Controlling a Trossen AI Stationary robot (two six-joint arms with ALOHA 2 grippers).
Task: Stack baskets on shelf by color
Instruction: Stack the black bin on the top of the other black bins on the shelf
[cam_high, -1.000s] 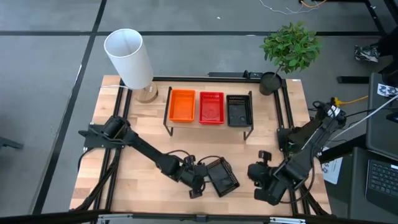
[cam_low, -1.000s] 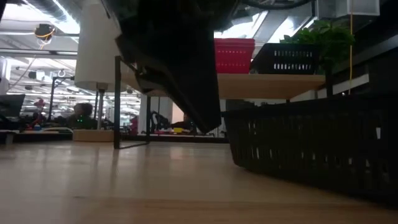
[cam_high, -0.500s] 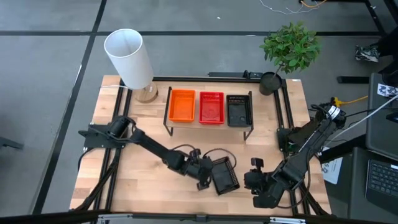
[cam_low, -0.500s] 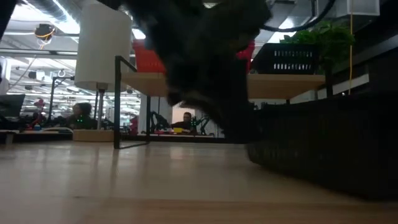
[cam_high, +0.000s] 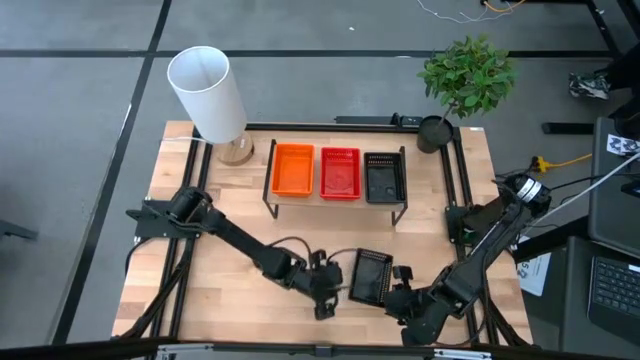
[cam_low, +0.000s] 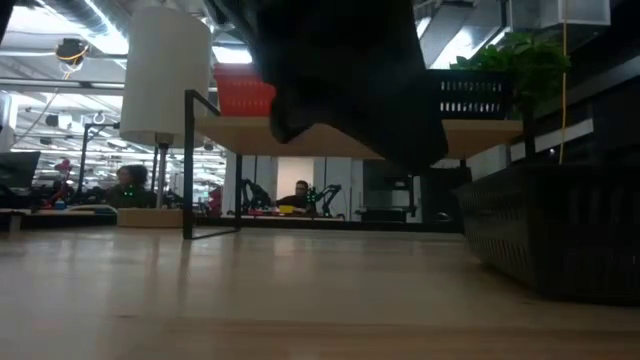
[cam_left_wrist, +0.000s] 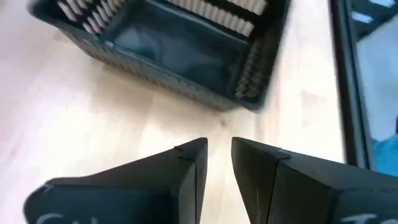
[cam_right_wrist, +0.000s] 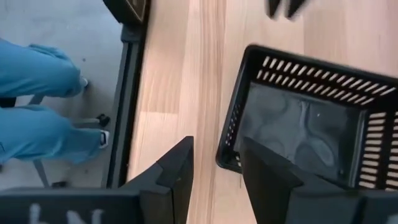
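Observation:
A loose black basket rests flat on the table near its front edge; it also shows in the low view. The shelf at the back holds an orange basket, a red basket and a black basket side by side. My left gripper is low over the table just left of the loose basket, apart from it, with a narrow gap between its fingers. My right gripper is open at the basket's near right corner, one finger on either side of that corner. My right gripper comes slanting down from the table's right at the loose basket's near right corner, which lies between the two open fingers. I cannot tell whether a finger touches the wall. The basket sits flat on the table.
A white lamp on a round wooden base stands at the back left and a potted plant at the back right. Black frame rails run along the table's sides. A person's legs in blue show beyond the table's front edge.
The loose black basket has slid toward the table's right and turned, and is still a little askew to the table edges. My left gripper went right with it and now stands apart from it. My right gripper has moved left and nearer, up to the basket's corner.

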